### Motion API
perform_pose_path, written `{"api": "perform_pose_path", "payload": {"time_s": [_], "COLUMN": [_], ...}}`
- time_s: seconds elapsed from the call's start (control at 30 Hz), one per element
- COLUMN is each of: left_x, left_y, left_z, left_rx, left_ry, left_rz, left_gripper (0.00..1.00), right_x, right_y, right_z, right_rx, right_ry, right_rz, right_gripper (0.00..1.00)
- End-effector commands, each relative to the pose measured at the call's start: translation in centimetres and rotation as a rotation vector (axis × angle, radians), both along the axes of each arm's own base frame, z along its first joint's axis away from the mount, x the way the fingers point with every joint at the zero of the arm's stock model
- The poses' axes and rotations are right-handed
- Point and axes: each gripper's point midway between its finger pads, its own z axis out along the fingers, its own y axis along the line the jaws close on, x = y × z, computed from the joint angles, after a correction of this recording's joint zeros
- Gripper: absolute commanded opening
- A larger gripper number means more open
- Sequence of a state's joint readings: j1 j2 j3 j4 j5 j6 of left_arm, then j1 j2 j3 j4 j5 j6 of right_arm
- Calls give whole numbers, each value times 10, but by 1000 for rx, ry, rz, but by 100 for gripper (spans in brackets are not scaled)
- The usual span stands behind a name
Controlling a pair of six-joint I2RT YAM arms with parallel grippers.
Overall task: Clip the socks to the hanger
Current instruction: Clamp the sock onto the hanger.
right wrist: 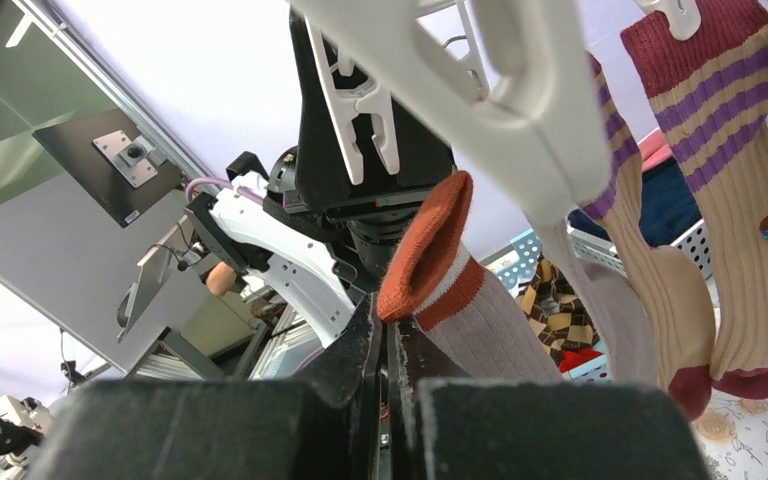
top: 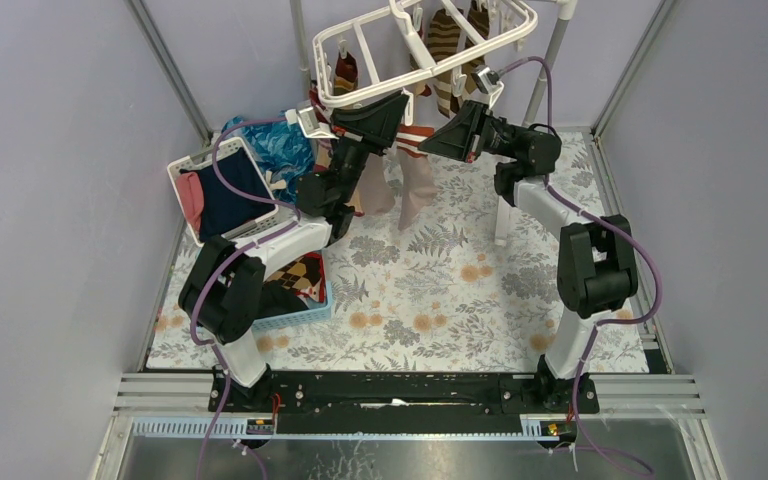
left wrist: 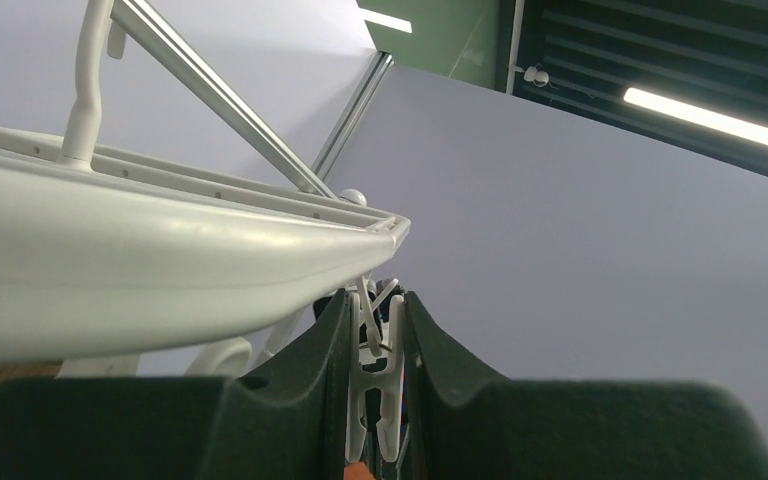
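Note:
The white hanger (top: 360, 97) hangs at the back centre, and its frame shows in the left wrist view (left wrist: 160, 270) and right wrist view (right wrist: 520, 110). My left gripper (top: 398, 103) is shut on a dangling white clip (left wrist: 380, 375) under the hanger's rim; that clip also shows in the right wrist view (right wrist: 360, 100). My right gripper (top: 440, 140) is shut on the red-and-white cuff of a tan sock (right wrist: 460, 290) and holds it just below that clip. The tan sock (top: 418, 190) hangs down between the two grippers. Striped socks (top: 448, 40) hang clipped on the hanger.
A white slotted basket (top: 182, 165) with navy and pink garments stands at the back left, beside shiny blue cloth (top: 275, 145). A small blue basket (top: 305, 312) holds argyle socks (top: 305, 275) by the left arm. The hanger's pole (top: 552, 55) stands at the back right.

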State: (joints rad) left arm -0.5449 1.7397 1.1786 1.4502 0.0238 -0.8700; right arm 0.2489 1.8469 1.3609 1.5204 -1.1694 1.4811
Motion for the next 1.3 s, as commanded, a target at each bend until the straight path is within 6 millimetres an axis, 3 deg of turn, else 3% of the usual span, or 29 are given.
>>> {"api": "perform_pose_path", "payload": {"time_s": [0.0, 0.6, 0.87, 1.03, 1.27], "left_x": [-11, -11, -12, -13, -14], "left_y": [9, 8, 8, 8, 8], "left_z": [14, 13, 14, 15, 14], "left_rx": [-36, -42, -46, -47, -51], "left_ry": [-64, -61, -62, -65, -62], "left_rz": [-15, -30, -35, -45, -58], "left_gripper": [6, 6, 6, 6, 6], "right_x": [-30, -46, -53, -49, -36], "right_y": [0, 13, 14, 14, 17], "right_z": [24, 50, 43, 52, 47], "right_rx": [42, 86, 71, 83, 82], "right_ry": [-288, -350, -348, -362, -323], "right_rz": [20, 59, 68, 66, 74], "right_gripper": [0, 0, 0, 0, 0]}}
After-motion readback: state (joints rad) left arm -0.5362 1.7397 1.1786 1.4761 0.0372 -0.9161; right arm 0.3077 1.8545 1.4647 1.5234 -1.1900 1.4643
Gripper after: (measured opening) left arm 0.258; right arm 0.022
